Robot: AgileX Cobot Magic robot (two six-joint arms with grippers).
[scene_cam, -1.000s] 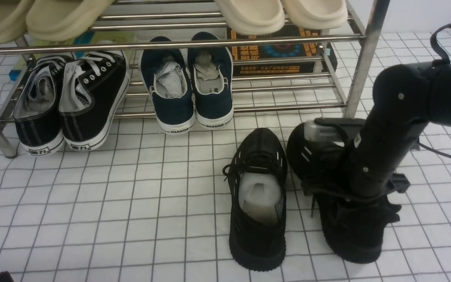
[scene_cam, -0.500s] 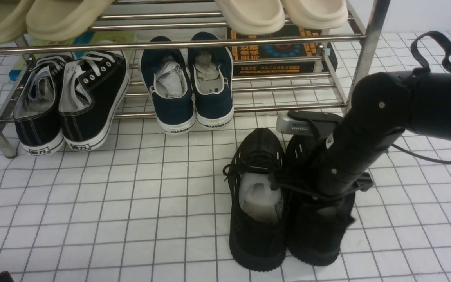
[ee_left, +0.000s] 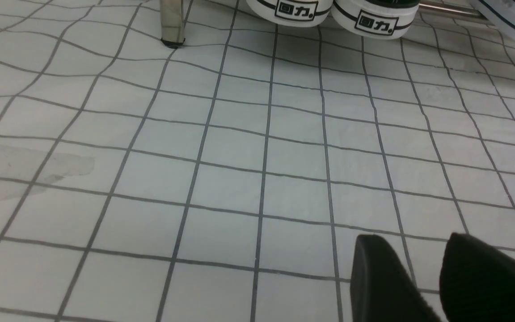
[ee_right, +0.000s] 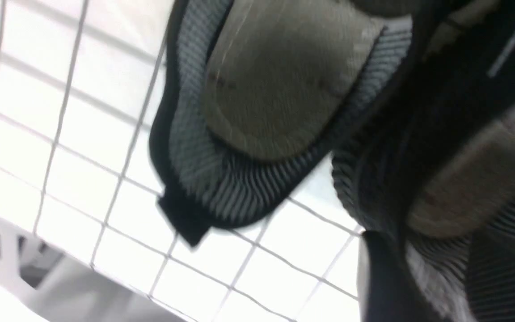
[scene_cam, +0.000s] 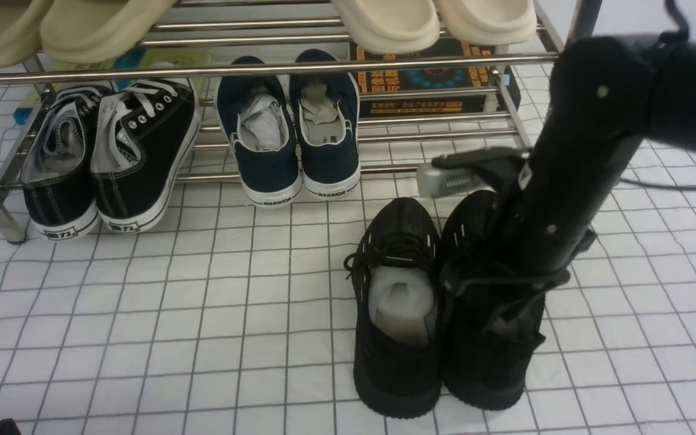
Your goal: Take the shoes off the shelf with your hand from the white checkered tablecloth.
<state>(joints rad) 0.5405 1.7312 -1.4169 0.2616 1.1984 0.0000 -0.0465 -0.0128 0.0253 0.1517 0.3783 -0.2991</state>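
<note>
The two black knit shoes stand side by side on the white checkered tablecloth [scene_cam: 142, 302] in front of the chrome shelf [scene_cam: 263, 65]. The left shoe [scene_cam: 397, 314] shows its white stuffing. My right arm partly covers the right shoe [scene_cam: 487, 368]. My right gripper [scene_cam: 505, 308] hangs over that shoe's opening with its jaws apart. In the right wrist view the ribbed collar of that shoe [ee_right: 463, 179] lies between the spread fingers of the right gripper [ee_right: 436, 255], and the other shoe's heel [ee_right: 257, 89] is beside it. My left gripper [ee_left: 413, 239] is open above bare cloth.
Black canvas sneakers with white soles [scene_cam: 112, 157] and navy slip-ons [scene_cam: 290, 133] rest on the shelf's lower tier. Beige slippers [scene_cam: 384, 21] lie on the tier above, and a dark printed box [scene_cam: 426, 84] sits behind. A shelf leg [ee_left: 172, 22] stands near my left gripper.
My right arm carried the right shoe leftward and set it against the left shoe. The arm has since risen, its jaws have spread, and the shoe stays on the cloth.
</note>
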